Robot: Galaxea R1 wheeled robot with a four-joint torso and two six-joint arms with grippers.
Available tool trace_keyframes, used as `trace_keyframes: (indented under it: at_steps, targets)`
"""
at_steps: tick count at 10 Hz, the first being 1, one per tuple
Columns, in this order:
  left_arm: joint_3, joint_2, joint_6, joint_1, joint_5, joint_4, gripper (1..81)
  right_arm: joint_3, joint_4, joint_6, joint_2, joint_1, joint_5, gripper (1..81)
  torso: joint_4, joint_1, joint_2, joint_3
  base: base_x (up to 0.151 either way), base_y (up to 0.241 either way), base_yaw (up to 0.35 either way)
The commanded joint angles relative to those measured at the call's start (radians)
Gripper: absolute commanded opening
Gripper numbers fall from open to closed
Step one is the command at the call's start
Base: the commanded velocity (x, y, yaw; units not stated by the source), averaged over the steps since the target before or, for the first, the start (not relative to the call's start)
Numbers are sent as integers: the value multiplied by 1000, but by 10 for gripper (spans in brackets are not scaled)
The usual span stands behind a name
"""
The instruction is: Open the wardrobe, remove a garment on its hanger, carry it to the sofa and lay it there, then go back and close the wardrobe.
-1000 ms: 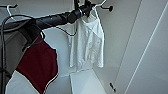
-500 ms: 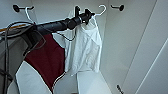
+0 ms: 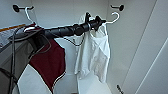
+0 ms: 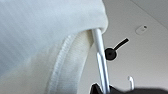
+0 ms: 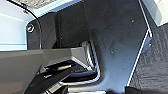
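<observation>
The left arm [image 3: 62,31] comes in from the left edge of the head view, a dark jointed bar with cables looped under it, reaching up and forward into the open wardrobe [image 3: 130,45]. Below the arm hangs a maroon jacket [image 3: 51,62] with white sleeves, close to the camera, its hem edged in a pale stripe. At the end of the arm the left hand [image 3: 93,23] is closed on the hanger [image 3: 112,18], gripping it near the neck where the shirt gathers. The hanger's white hook curves up just beside the hand on the far side and hangs free of the rail mounts. The garment [image 3: 96,55] droops from the hanger in loose folds, bunched at the collar and falling down in front of the white back wall. In the left wrist view the ribbed collar [image 4: 67,72] of the shirt sits right against the hanger's slim white stem. Farther back, a dark round rail mount [image 3: 121,7] sits high on the right inner wall and another [image 3: 16,8] on the left wall. The right hand is open and empty.
</observation>
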Motion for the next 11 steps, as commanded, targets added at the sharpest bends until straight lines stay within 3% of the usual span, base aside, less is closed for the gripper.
trace_keyframes:
  at_steps: [1,2,3,4,5,6,7,11]
  targets:
    - [116,1,20,-140,-28,110,10,11,-6,-9,4,28,-50,811,83,0,0,0,0,0,0]
    - [116,3,20,-135,-27,116,10,10,-6,-9,4,28,-50,811,92,0,0,0,0,0,0]
    - [129,3,18,-135,-8,122,10,11,-6,-9,4,31,-50,811,34,0,0,0,0,0,0]
    - [149,1,20,-130,1,131,10,10,-4,-9,4,32,-50,811,62,0,0,0,0,0,0]
    - [169,-2,20,-117,1,140,10,10,-4,-9,4,32,-50,811,78,0,0,35,0,0,0]
    - [182,-6,20,-100,1,151,10,10,-4,-9,4,32,-50,811,83,0,0,75,0,0,0]
    - [200,-11,20,-80,3,171,10,11,-6,-9,4,32,-50,811,84,0,0,13,0,0,0]
    - [290,-35,20,31,29,255,10,10,-4,-8,4,33,-48,811,84,-2,0,55,0,0,0]
